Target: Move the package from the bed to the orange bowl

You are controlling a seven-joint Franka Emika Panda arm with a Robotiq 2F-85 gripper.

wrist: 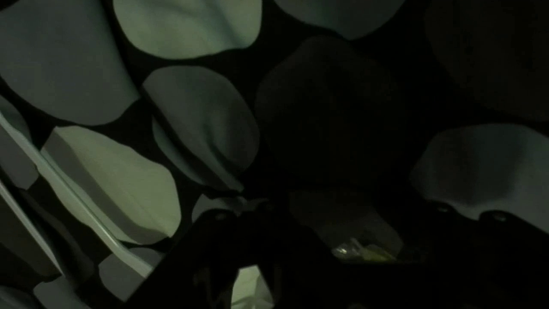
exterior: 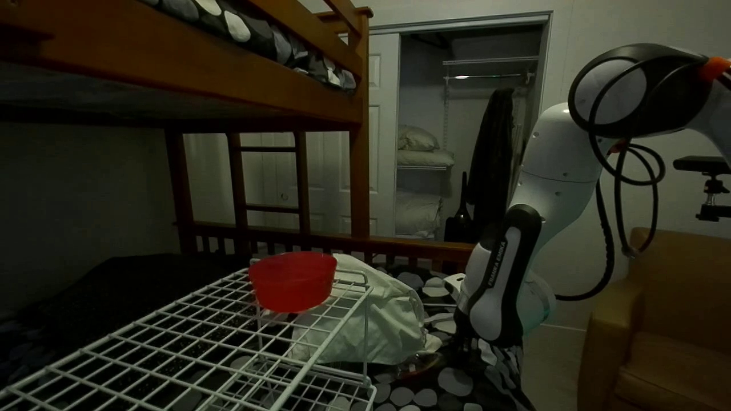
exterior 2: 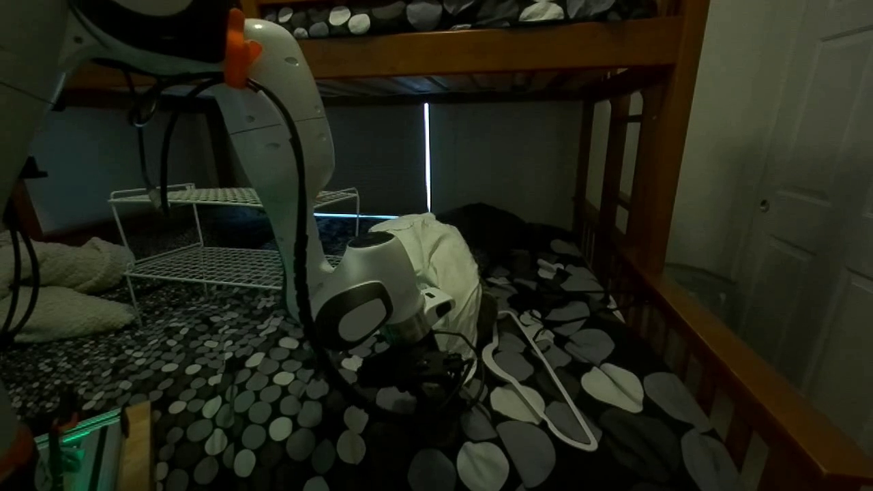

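Note:
The bowl (exterior: 292,283) looks red-orange. It stands on the upper shelf of a white wire rack in an exterior view; no bowl shows in the other views. The package (exterior: 420,365) is a small shiny clear wrapper on the dotted bed, beside a white cloth. In the wrist view the package (wrist: 364,252) shows a clear glint and a yellow part, low between the dark fingers, partly hidden by the gripper. My gripper (wrist: 349,214) is open, its fingers apart but not yet around the package. In an exterior view the gripper (exterior 2: 423,368) is a dark shape low over the bed.
The white wire rack (exterior: 188,325) stands on the bed. A bulky white cloth (exterior: 382,319) lies beside it, also in an exterior view (exterior 2: 436,259). A white hanger (exterior 2: 539,382) lies near the wooden bed rail (exterior 2: 736,382). The upper bunk (exterior 2: 491,54) hangs overhead.

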